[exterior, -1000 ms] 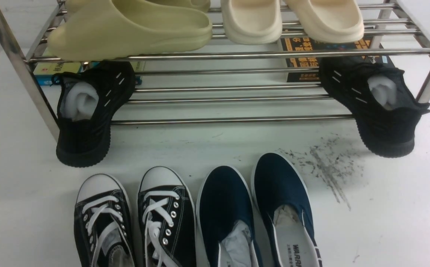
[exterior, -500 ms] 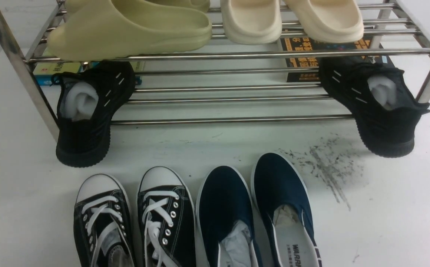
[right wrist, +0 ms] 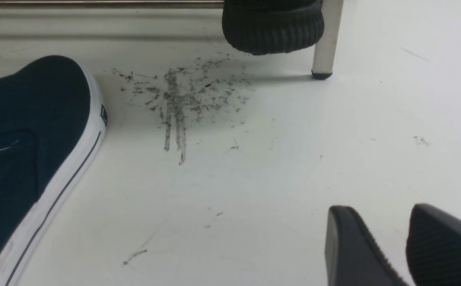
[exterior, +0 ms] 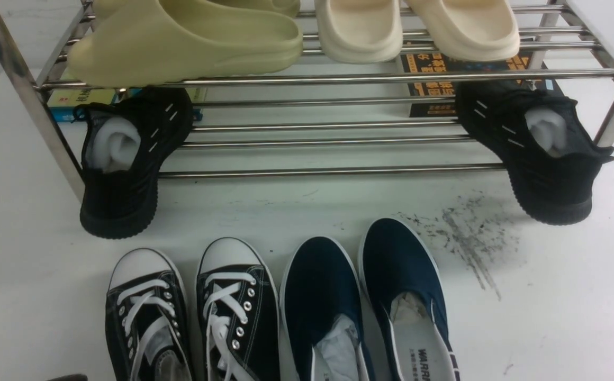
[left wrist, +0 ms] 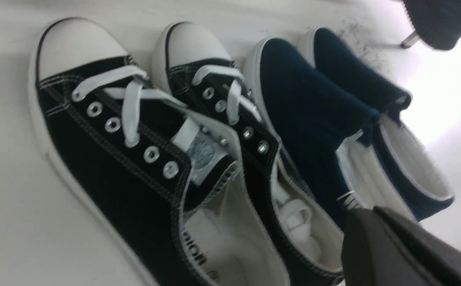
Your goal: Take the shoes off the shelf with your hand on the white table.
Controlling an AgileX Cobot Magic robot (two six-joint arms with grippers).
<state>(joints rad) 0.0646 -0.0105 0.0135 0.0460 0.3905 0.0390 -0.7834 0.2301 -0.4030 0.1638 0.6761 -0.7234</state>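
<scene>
A: Where are the black canvas sneakers sitting?

B: The pair is resting on the white table, off the chrome shelf, toes aimed at the rack. In the front view they are lying toward 7 o'clock, white toe caps up-frame, laces loosely crossing. The left wrist view is showing both side by side, soles flat, insides open.

A: Neighbours?

B: Navy slip-ons are lying just beside them at 3 o'clock, the nearer slip-on touching or nearly touching the right sneaker. A patch of grey scuff marks is spreading on the table near 4 o'clock of frame centre.

A: On the shelf?

B: Black knit sneakers, one at 9 o'clock and one at 3 o'clock, are hanging heels-down over the lower tier's front rod, white paper stuffed inside. Olive slides and cream slides are sitting on the upper tier. Books are lying behind.

A: Pincers?

B: The left gripper is showing only as a dark mass over the sneakers' heels; its jaws are sitting closed, gripping nothing. The right gripper is hovering over bare table, fingers parted with a gap, holding nothing.
</scene>
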